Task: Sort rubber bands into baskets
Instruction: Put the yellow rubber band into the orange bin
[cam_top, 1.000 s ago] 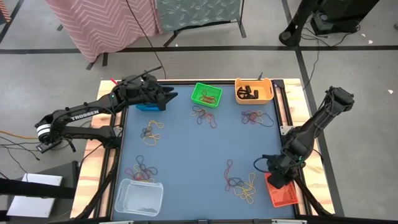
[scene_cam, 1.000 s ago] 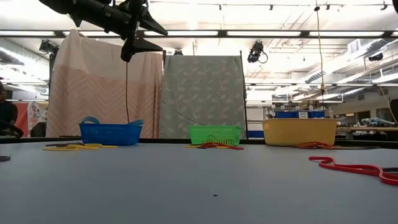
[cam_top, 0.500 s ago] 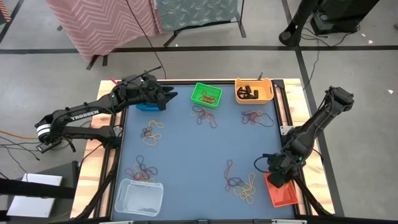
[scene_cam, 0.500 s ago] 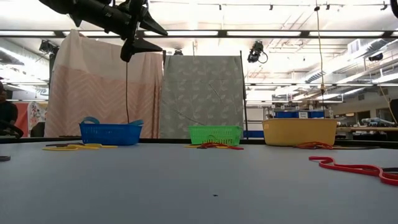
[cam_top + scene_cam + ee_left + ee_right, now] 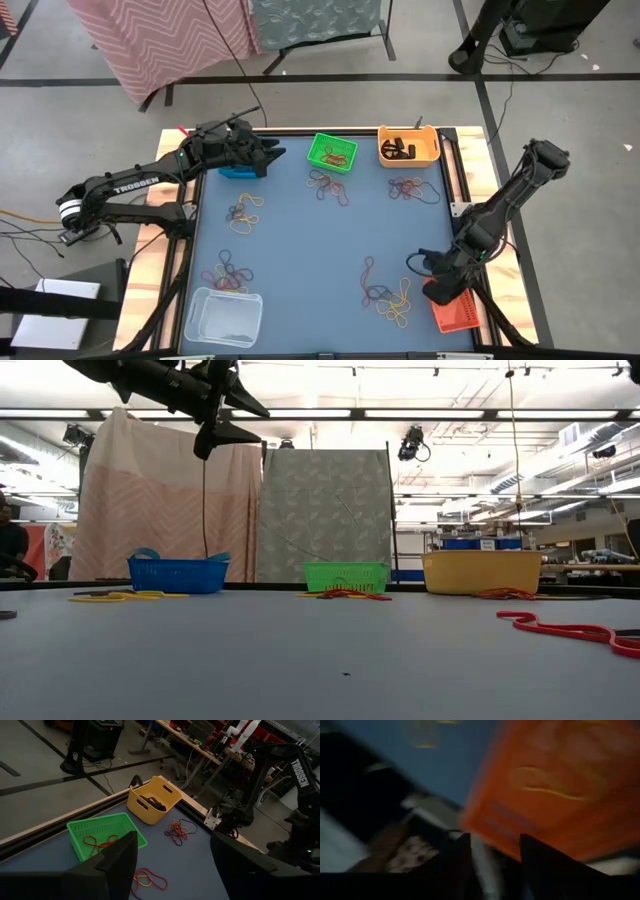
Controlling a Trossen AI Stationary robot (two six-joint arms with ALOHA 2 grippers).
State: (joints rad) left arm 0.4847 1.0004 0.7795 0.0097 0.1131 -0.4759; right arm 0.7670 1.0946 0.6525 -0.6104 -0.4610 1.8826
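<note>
My right gripper (image 5: 438, 291) hangs over the far left corner of the red-orange basket (image 5: 462, 314) at the table's near right. It slants down, and its fingers stand apart in the blurred right wrist view with the basket (image 5: 560, 785) beyond them. My left gripper (image 5: 272, 155) waits open, high above the blue basket (image 5: 236, 173) at the far left. Loose rubber bands lie on the blue mat in piles (image 5: 390, 296) (image 5: 328, 186) (image 5: 405, 188) (image 5: 243, 212) (image 5: 226, 275).
The green basket (image 5: 332, 152) holds a few bands, and the yellow-orange basket (image 5: 408, 146) holds dark ones; both stand at the far edge. A clear white basket (image 5: 224, 316) stands at the near left. Bare mat lies in the middle.
My right gripper has tipped a little over the red-orange basket and shifted slightly toward the table's left edge. The left arm has kept still.
</note>
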